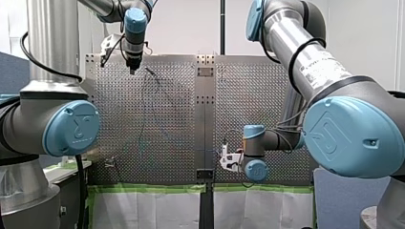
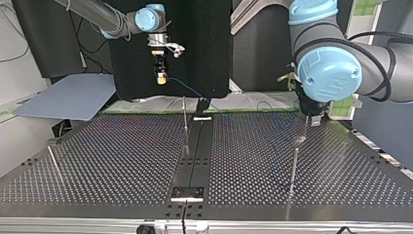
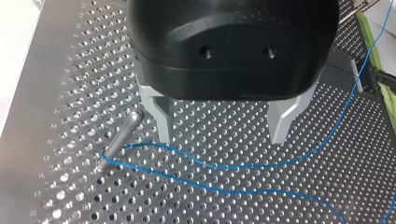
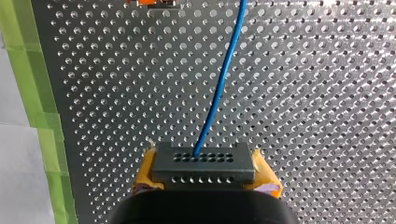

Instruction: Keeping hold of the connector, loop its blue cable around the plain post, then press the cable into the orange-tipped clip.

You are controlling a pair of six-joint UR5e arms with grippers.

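Because the blue cable (image 4: 219, 88) is thin, light and limp, it holds no shape of its own and goes only where tension leads it; expect it to slip off a post if slack. Toward the far left corner of the perforated table (image 1: 119, 119) in the front view, my left gripper (image 3: 222, 139) hovers low with its metal fingers (image 3: 161, 116) spread apart, holding nothing. Just beside one finger stands the plain post (image 3: 122, 136). The cable bends around its foot, and two strands run on beneath the open jaws. Right of the table's centre seam, by the near edge, my right gripper (image 4: 205, 175) has its yellow pads (image 4: 145, 173) clamped on the dark connector (image 4: 204, 161). This part is rigid and is the proper place to hold. The orange-tipped clip (image 4: 156, 3) lies ahead of the connector, and the cable passes beside it, apparently unseated. For pressing, take the cable close to the clip.
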